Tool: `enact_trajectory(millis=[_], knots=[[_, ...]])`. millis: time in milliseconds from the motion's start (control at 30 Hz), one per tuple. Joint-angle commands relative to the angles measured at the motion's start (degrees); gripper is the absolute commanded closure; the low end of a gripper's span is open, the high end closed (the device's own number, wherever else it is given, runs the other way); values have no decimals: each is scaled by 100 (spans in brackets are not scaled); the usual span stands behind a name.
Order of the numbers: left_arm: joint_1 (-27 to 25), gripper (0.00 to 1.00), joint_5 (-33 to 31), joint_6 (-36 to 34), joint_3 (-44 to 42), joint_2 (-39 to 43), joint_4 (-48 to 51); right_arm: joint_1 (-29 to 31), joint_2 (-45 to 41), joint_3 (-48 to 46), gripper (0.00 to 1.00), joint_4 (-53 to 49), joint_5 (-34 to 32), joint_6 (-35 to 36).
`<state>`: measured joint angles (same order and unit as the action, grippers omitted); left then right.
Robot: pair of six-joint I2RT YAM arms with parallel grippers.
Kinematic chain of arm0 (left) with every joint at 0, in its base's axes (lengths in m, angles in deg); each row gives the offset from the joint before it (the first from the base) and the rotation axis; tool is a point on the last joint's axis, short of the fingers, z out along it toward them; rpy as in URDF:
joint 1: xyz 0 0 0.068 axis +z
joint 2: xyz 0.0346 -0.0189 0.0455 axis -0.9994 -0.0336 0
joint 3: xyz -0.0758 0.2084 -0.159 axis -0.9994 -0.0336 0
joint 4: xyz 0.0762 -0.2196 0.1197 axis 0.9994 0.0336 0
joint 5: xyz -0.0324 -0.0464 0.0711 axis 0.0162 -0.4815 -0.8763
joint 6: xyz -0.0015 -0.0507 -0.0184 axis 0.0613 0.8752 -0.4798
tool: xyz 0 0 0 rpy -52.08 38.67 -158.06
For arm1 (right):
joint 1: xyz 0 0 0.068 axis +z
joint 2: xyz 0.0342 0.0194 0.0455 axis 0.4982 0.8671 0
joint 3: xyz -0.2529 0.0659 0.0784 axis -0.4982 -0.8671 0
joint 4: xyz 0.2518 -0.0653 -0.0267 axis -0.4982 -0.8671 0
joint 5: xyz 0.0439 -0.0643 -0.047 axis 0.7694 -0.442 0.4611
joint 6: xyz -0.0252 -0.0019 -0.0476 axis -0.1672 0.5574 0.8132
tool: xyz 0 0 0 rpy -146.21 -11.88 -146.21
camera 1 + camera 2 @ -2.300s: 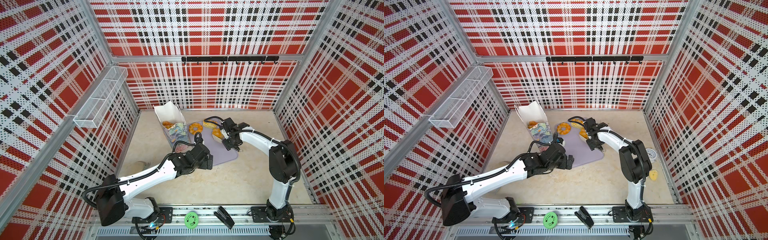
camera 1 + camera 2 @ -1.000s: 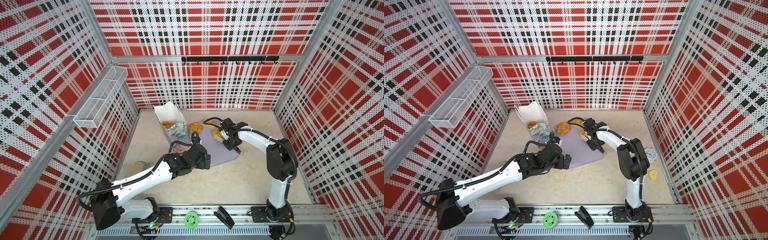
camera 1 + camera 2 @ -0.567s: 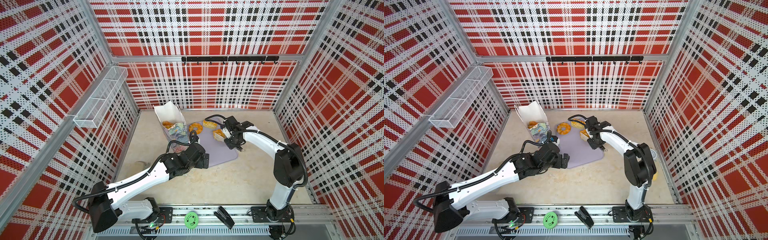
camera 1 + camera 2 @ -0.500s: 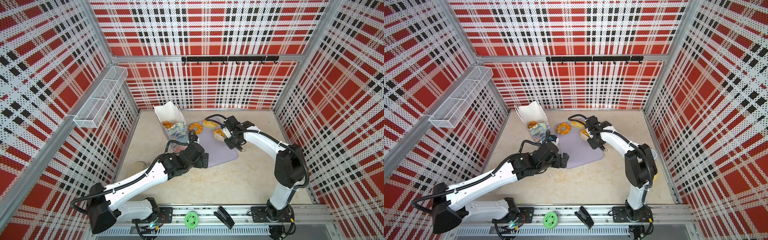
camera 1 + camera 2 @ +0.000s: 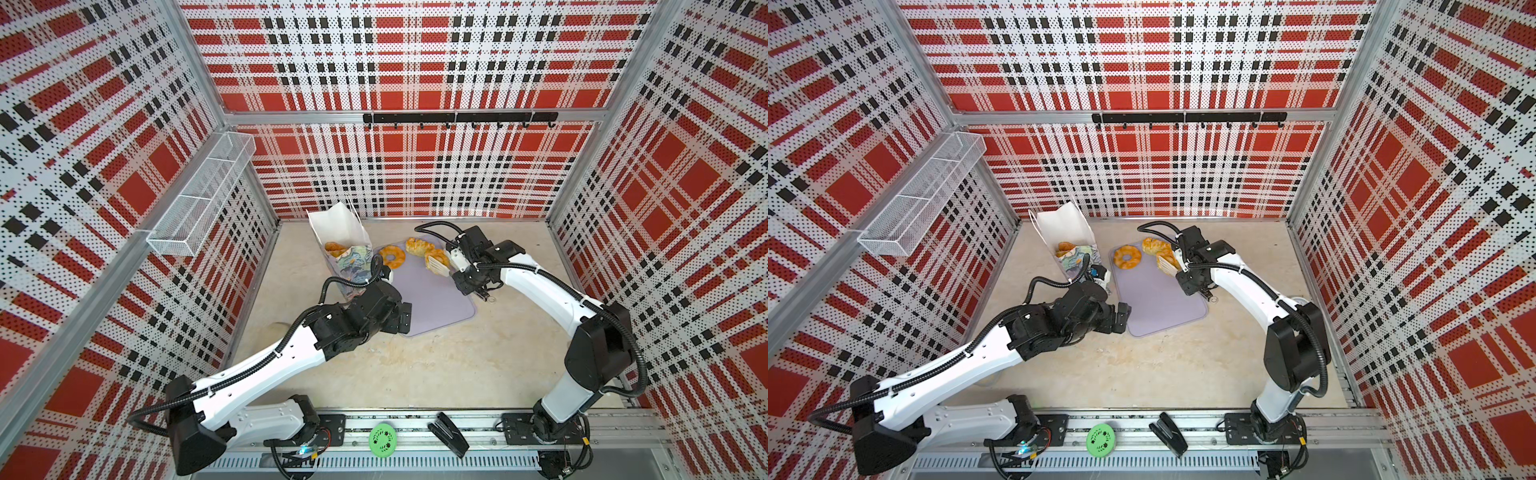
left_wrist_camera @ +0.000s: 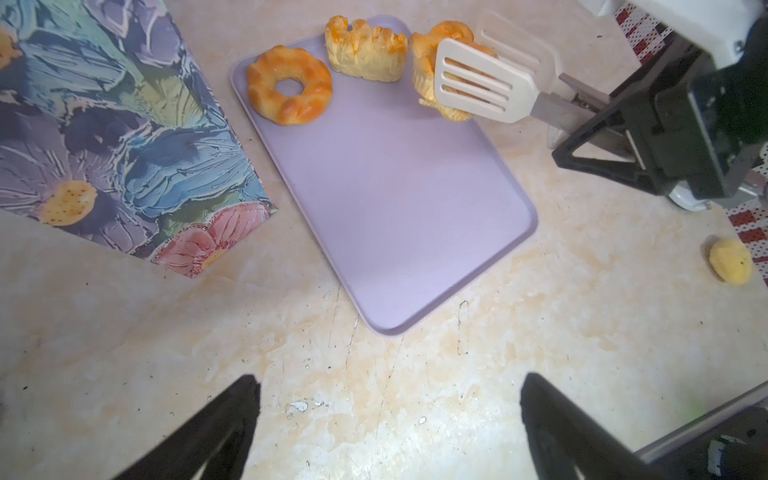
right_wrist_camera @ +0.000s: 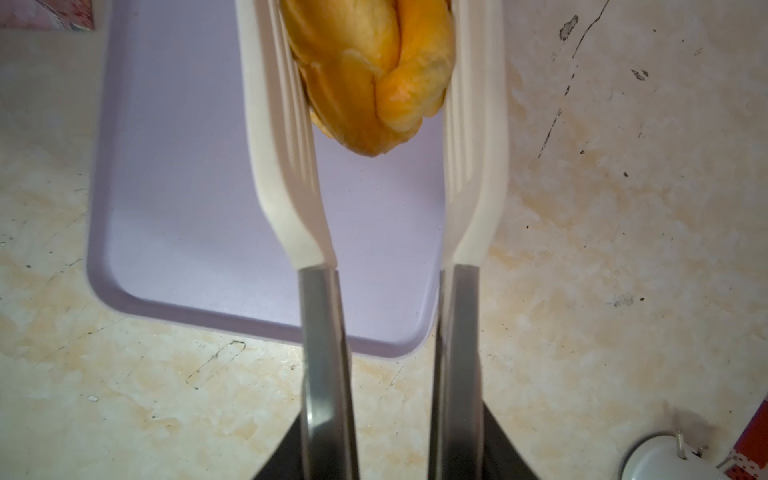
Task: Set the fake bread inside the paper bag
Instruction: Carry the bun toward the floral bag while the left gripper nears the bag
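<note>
Braided bread (image 7: 374, 75) pinched in right tool (image 5: 436, 261); long axis crosses blades (image 6: 478, 83).

colours: red/black/white plaid wall panels (image 5: 415, 62), beige marbled tabletop (image 6: 374, 395)
flat lilac tray (image 6: 395, 187); glossy golden-yellow toy pastries (image 6: 266, 99); tall paper bag (image 6: 124, 145) white inside, blue/green/pink painted flowers outside; cream slotted tongs (image 6: 478, 83) on grey metal arms

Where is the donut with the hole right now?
In a top view the ring doughnut lies in the lilac tray's far left corner, between the flowered paper bag and a golden pastry.
</note>
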<state>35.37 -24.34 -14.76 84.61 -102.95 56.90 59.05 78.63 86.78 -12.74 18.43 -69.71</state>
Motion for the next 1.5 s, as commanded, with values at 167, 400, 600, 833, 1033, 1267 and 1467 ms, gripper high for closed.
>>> enact_trajectory(millis=[167,400,600,833,1033,1267,1467], knots=[[147,1,-110,-255,358,194,267,41,-421,168,57,123,380,-190],[234,1,-134,-375,540,247,432,106,-535,297,58,148,547,-304],[356,1,-125,-476,652,317,561,173,-574,472,58,153,619,-373],[528,1,-95,-632,833,407,782,282,-567,738,58,132,712,-412],[811,1,216,-808,987,552,863,368,-528,1007,58,171,855,-507],[1015,1,384,-1092,1253,634,1082,525,-548,1238,58,357,1099,-689],[1179,1,445,-1238,1385,730,1111,622,-525,1513,57,507,1281,-803]])
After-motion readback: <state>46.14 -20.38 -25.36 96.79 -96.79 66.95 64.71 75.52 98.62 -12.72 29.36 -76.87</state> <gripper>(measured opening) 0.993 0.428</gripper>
